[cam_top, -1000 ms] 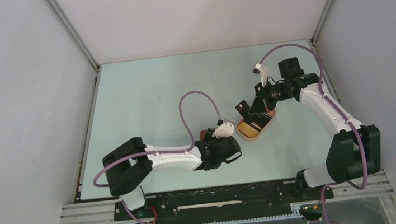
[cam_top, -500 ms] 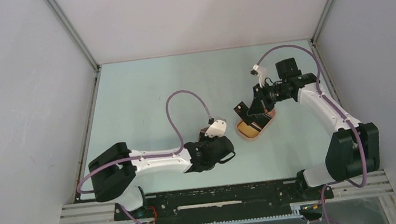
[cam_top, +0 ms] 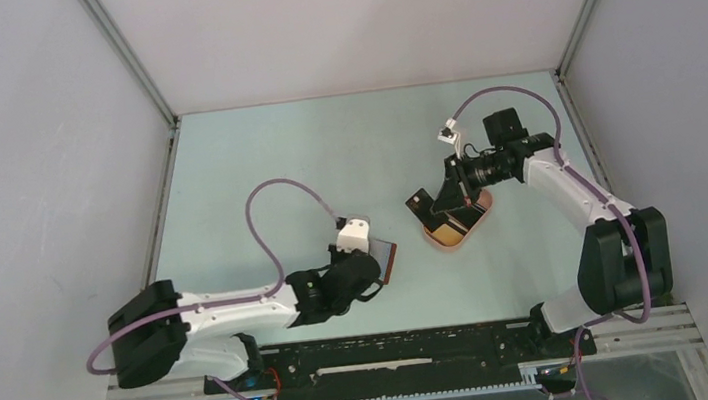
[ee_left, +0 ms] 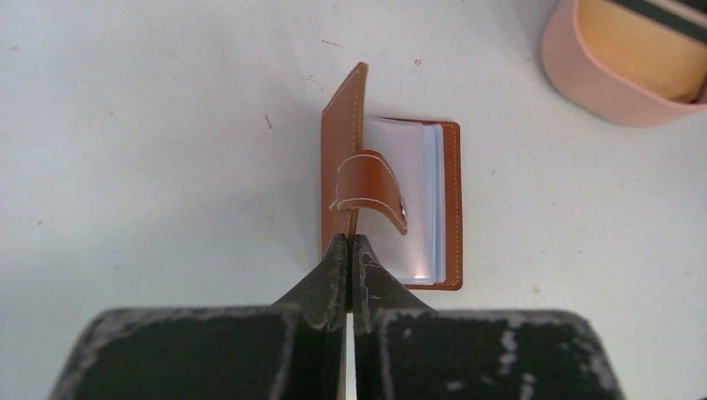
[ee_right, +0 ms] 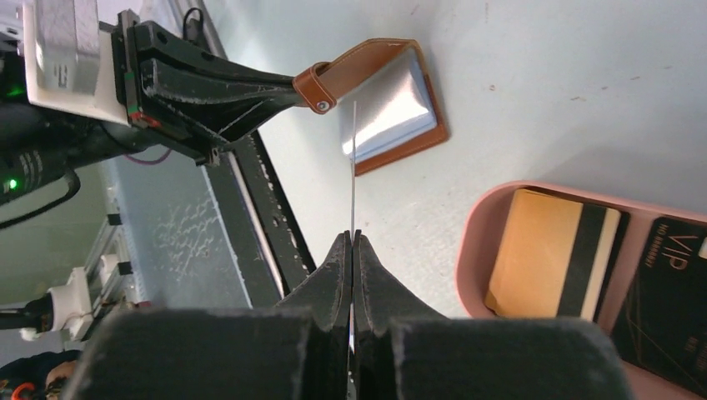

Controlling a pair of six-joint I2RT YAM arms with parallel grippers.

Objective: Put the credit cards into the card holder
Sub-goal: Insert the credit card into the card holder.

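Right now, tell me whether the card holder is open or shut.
Open. The left gripper pinches the card holder by its front cover, holding it raised on edge, and the clear sleeves inside are bared.

Brown leather card holder [ee_left: 340, 158] open — one flap upright, yellow and black credit cards [ee_right: 542, 258] in pink tray [ee_right: 473, 267]

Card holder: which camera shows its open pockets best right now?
Left wrist. It looks straight down on the card holder, with the left tool holding the cover upright and the clear sleeves exposed. Right wrist shows it obliquely, partly crossed by the edge-on credit card. Top external shows only part of the sleeves and a brown edge.
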